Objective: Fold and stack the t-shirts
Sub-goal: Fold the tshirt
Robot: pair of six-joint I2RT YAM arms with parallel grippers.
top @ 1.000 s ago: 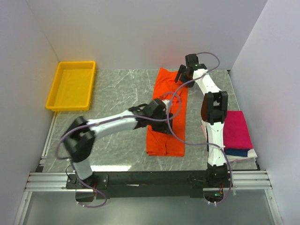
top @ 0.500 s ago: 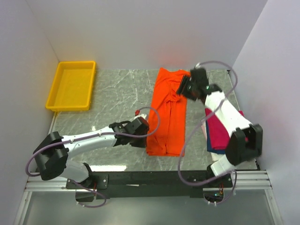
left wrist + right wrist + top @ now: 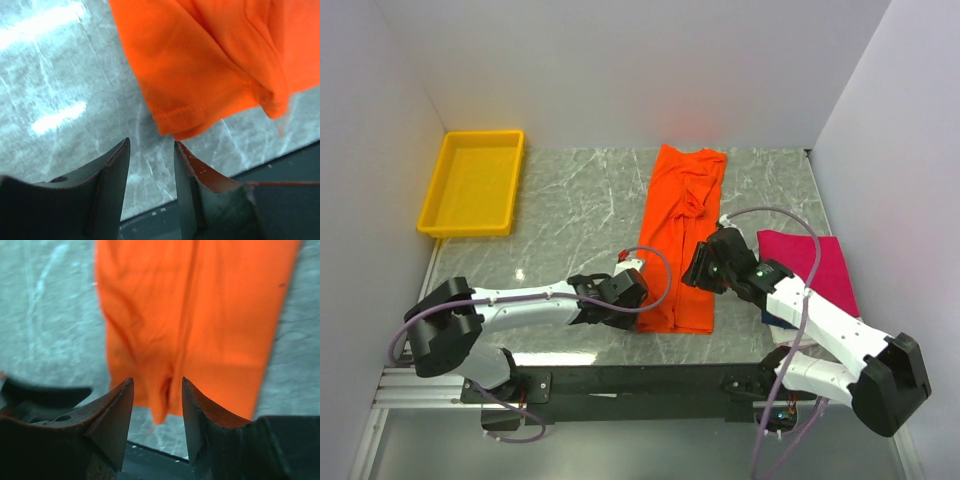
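Since the orange t-shirt (image 3: 680, 240) lies as a long folded strip up the middle of the frame, with its hem near the lower edge of the table (image 3: 570, 200), I judge the next fold depends on both my claws catching that hem together. My left gripper (image 3: 632, 292) sits at the strip's lower-left corner, fingers spread with only marble between them. My right gripper (image 3: 708, 265) hangs over the lower-right part, likewise spread and pinching nothing.

The cloth is layered at that corner, so a shallow bite could take only the top ply and the strip would fall open as I lift. If one claw closes late, the fold goes skew. My right arm also crosses the edge of the magenta t-shirt (image 3: 820, 265) at the right of the frame — a careless swing could drag it off its pile
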